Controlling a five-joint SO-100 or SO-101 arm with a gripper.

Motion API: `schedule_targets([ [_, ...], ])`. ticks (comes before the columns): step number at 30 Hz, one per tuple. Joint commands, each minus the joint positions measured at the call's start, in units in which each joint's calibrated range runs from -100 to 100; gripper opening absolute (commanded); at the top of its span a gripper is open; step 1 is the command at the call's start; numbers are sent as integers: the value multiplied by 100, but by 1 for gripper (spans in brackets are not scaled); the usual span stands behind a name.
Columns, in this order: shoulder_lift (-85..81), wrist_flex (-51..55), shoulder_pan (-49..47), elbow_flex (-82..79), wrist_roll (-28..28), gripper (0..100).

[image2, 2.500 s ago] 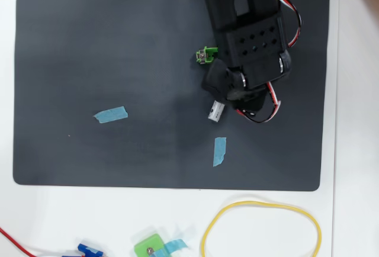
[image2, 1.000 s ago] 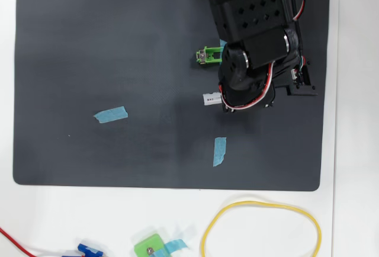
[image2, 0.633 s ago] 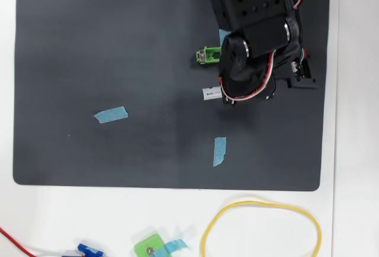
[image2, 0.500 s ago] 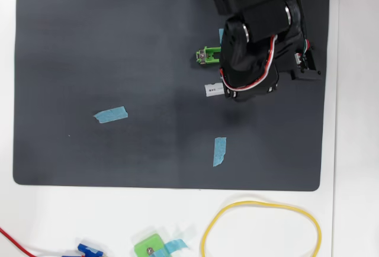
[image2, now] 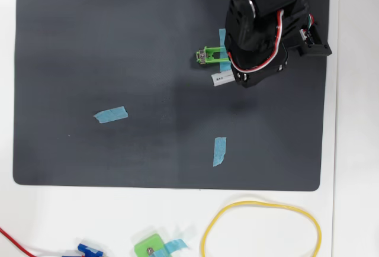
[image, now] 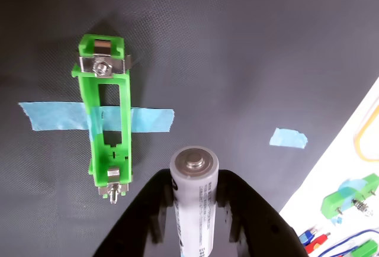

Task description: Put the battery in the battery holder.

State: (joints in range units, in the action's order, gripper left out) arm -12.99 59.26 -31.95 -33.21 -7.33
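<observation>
Pincer gripped the battery and had carried it toward twelve o'clock, now just beside the battery holder; insertion remained.

Yellow loop, tape strips

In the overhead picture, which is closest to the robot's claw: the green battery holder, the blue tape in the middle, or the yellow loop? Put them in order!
1. Battery holder, right beside the gripper.
2. Blue tape strip, lower on the black mat.
3. Yellow loop, off the mat at the bottom.
</observation>
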Motion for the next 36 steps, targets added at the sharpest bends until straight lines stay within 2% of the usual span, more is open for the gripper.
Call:
schedule_targets([
  [1,-224,-34,-204,-124,-2,0],
  [36,-113,-52,-163,-591,-127,0],
])
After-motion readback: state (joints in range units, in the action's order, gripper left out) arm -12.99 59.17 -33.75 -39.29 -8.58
